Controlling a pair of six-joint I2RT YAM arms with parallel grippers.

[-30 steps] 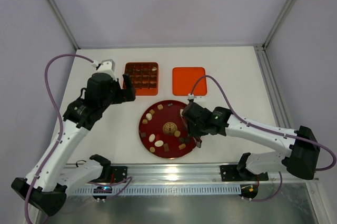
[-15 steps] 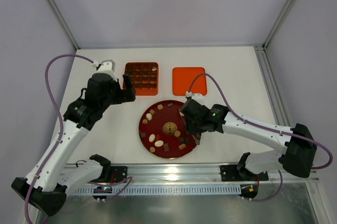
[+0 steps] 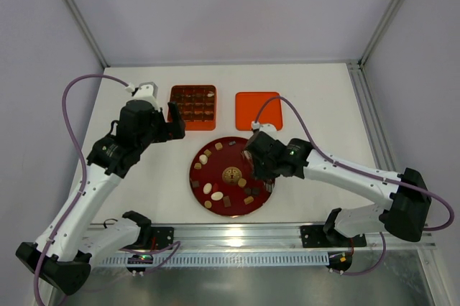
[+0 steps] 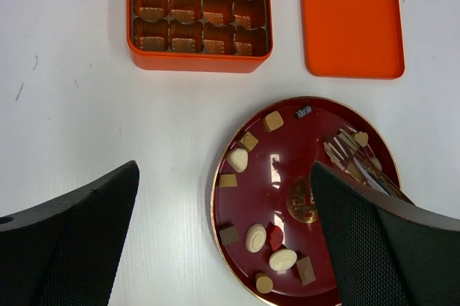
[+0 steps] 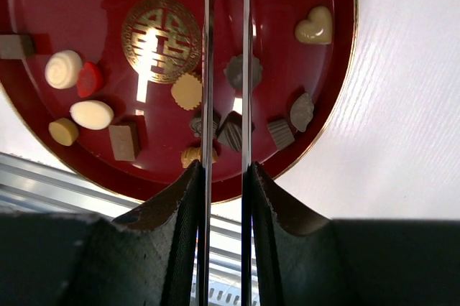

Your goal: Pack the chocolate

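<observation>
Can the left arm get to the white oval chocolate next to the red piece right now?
Probably yes. The left pincer is open, the white oval chocolate lies uncovered on the plate, and the right pincer is over the far right part.

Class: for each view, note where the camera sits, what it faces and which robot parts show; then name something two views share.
Top external: above and behind, looking down on the white table; left arm and right arm show.
Left wrist: on the left arm, facing the orange square box, orange lid and round red plate; black fingers at bottom corners.
Right wrist: on the right arm, close above the plate; thin metal fingers run up the middle.
Shared: both wrist views show the plate's gold emblem.
</observation>
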